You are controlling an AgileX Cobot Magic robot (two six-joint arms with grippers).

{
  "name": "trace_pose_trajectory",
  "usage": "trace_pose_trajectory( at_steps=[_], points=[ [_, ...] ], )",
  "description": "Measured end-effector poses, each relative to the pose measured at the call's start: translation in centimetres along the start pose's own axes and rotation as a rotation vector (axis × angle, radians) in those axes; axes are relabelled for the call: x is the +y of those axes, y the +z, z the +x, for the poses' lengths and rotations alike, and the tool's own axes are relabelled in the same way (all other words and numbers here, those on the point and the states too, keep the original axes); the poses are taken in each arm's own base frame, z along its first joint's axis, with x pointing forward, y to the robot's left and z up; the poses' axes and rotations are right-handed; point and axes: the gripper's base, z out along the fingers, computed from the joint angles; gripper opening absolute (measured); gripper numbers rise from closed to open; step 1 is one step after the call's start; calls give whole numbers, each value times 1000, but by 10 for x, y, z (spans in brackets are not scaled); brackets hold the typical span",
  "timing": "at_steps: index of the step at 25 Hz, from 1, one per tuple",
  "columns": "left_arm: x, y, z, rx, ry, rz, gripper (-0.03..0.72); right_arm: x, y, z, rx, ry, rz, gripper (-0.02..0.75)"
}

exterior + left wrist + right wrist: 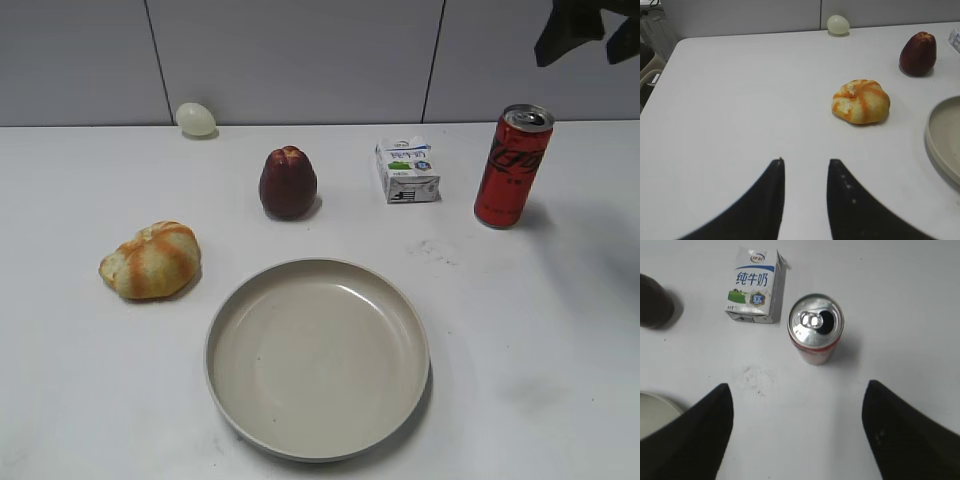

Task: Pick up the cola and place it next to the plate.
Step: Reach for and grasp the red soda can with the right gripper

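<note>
The cola is a tall red can with a silver top, upright at the back right of the table. In the right wrist view the cola shows from above. The plate is a large beige dish at the front middle; its rim shows in the left wrist view and the right wrist view. My right gripper is wide open and empty, high above the table just short of the can; it shows dark at the top right of the exterior view. My left gripper is open and empty over bare table.
A white milk carton lies left of the can. A dark red apple stands behind the plate. A bread roll lies at the left. A pale egg sits by the back wall.
</note>
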Motion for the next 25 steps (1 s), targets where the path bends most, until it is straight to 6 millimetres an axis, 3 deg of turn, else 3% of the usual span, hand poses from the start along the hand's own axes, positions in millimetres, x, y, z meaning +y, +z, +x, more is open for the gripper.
trace_pose_trajectory(
  at_steps=[6, 12, 20, 25],
  points=[
    [0, 0, 0, 0, 0, 0, 231, -5, 54, -13, 66, 2, 2, 638],
    [0, 0, 0, 0, 0, 0, 231, -11, 96, -8, 120, -11, 26, 638],
    [0, 0, 0, 0, 0, 0, 231, -14, 129, 0, 160, -8, 30, 638],
    [0, 0, 0, 0, 0, 0, 231, -14, 128, 1, 189, -5, 28, 599]
  ],
)
